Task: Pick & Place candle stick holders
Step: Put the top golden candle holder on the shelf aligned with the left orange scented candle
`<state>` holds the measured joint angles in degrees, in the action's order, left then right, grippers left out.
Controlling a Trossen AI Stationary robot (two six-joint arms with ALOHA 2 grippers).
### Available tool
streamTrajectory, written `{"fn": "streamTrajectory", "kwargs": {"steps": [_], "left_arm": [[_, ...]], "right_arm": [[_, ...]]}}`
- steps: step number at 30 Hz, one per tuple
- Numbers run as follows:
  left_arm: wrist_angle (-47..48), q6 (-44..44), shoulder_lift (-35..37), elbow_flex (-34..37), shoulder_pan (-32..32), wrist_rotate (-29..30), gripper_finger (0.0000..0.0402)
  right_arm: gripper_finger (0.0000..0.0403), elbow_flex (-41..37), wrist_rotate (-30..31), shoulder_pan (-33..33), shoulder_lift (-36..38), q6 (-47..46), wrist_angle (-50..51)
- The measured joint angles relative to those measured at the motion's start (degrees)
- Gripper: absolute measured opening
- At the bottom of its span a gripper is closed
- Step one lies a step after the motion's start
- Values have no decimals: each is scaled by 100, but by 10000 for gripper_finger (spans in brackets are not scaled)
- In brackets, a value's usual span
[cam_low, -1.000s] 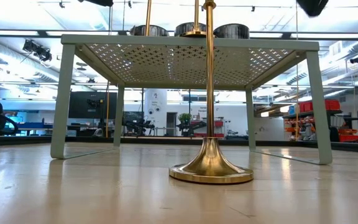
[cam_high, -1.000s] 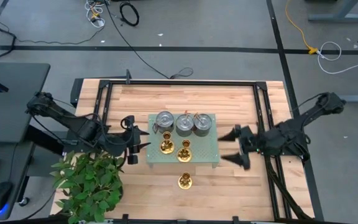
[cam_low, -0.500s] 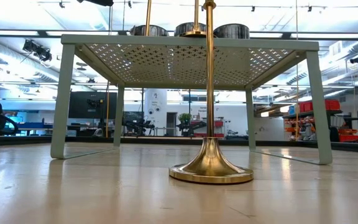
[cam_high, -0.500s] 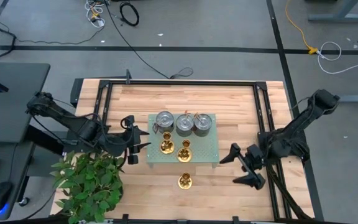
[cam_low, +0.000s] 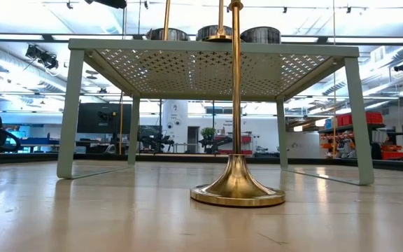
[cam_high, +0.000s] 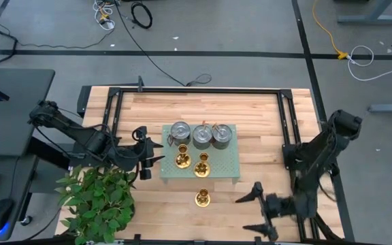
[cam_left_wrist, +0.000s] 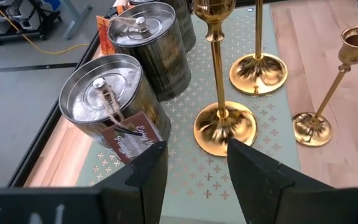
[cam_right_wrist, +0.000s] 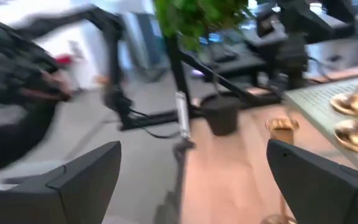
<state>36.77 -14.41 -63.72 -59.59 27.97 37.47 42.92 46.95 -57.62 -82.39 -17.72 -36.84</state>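
Three gold candle stick holders show. Two stand on their round bases on the pale green perforated stand [cam_high: 226, 163]: one [cam_high: 182, 160] near its left side, one [cam_high: 202, 167] beside it. The third [cam_high: 202, 198] stands on the wooden table in front of the stand and fills the low view [cam_low: 236, 185]. My left gripper [cam_high: 156, 153] hovers open at the stand's left edge, and the nearest holder's base [cam_left_wrist: 224, 127] lies just ahead of its fingers, untouched. My right gripper [cam_high: 254, 212] stands wide open near the table's near edge, to the right of the third holder [cam_right_wrist: 283, 127], pointing toward the table's left.
Three lidded metal tins [cam_high: 202, 135] stand in a row along the stand's far side. One of them carries a brown tag [cam_left_wrist: 132, 138]. A potted plant [cam_high: 97, 201] fills the near left corner. Black rails [cam_high: 288, 122] frame the tabletop. Bare wood lies right of the stand.
My right gripper has swung from beside the stand's right side toward the table's near edge and a little down. It still points toward the table's left and has stayed wide open. The candle stick holders have not moved.
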Motion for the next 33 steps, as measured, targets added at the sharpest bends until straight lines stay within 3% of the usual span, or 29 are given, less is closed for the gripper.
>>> {"fn": "streamTrajectory", "kwargs": {"steps": [8, 13, 20, 33], "left_arm": [[9, -98, 0, 0, 0, 0, 170], [9, -107, 0, 0, 0, 0, 170], [10, -112, 0, 0, 2, 0, 170], [63, -190, 0, 2, 2, -17, 170]], "right_arm": [[400, 1268, 1734, -109, -1684, -374, 780], [400, 1456, 1605, 154, -2393, -829, 789], [400, 1458, 1309, 360, -2662, -1407, 807], [400, 1462, 2177, 353, -2669, -1502, 829]]}}
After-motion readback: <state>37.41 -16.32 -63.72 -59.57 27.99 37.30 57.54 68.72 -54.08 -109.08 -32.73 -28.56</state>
